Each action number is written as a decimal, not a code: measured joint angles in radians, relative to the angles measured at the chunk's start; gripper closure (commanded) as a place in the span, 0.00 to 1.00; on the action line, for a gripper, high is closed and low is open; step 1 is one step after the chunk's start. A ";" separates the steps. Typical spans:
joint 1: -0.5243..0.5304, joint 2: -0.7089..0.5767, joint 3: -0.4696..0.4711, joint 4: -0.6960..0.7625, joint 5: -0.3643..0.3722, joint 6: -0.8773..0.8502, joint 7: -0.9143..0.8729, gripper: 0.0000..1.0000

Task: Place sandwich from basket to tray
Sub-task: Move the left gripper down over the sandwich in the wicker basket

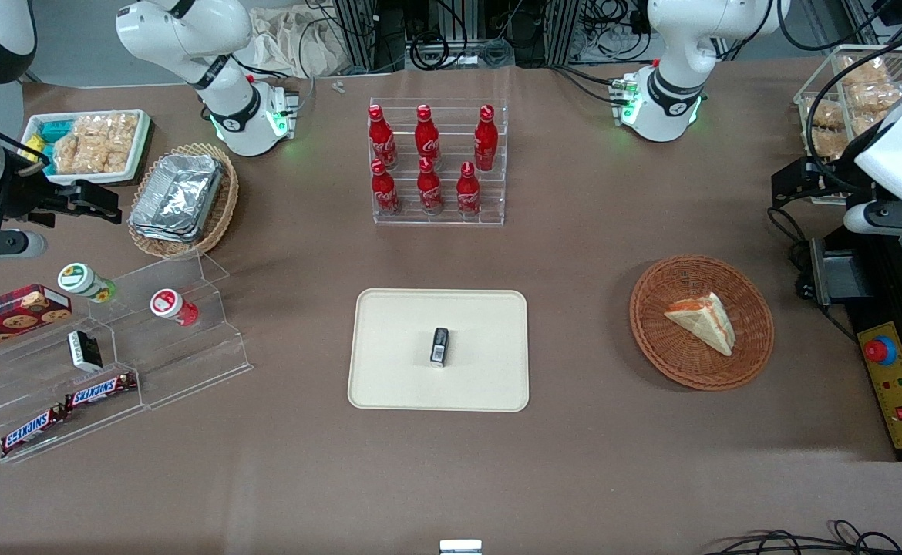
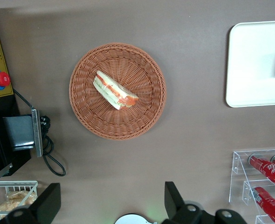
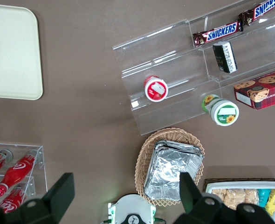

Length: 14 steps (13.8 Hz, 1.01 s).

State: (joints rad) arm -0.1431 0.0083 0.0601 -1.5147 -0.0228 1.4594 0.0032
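While sandwich (image 2: 115, 89) lies in basket (image 2: 86, 116), gripper (image 2: 110, 205) hangs high nearby, fingers apart: drop straight, pinch across bread faces, then tray (image 1: 389, 385).

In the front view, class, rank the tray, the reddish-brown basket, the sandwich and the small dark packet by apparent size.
1. tray
2. basket
3. sandwich, lying in the basket
4. small dark packet, on the tray

The gripper is open, held high above the table near the basket.

the scene is set on a brown worktop (image 1: 620, 462), evenly lit; cables and metal racks (image 1: 459, 31) are seen along its edge.
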 measured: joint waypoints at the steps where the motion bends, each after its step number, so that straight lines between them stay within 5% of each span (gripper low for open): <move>1: 0.001 0.000 0.000 0.000 0.000 0.000 0.000 0.00; 8: 0.087 0.053 0.055 -0.052 -0.001 0.042 -0.229 0.00; 14: 0.087 0.200 0.041 -0.322 -0.002 0.438 -0.731 0.00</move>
State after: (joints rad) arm -0.0565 0.2079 0.1015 -1.8371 -0.0249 1.8969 -0.7277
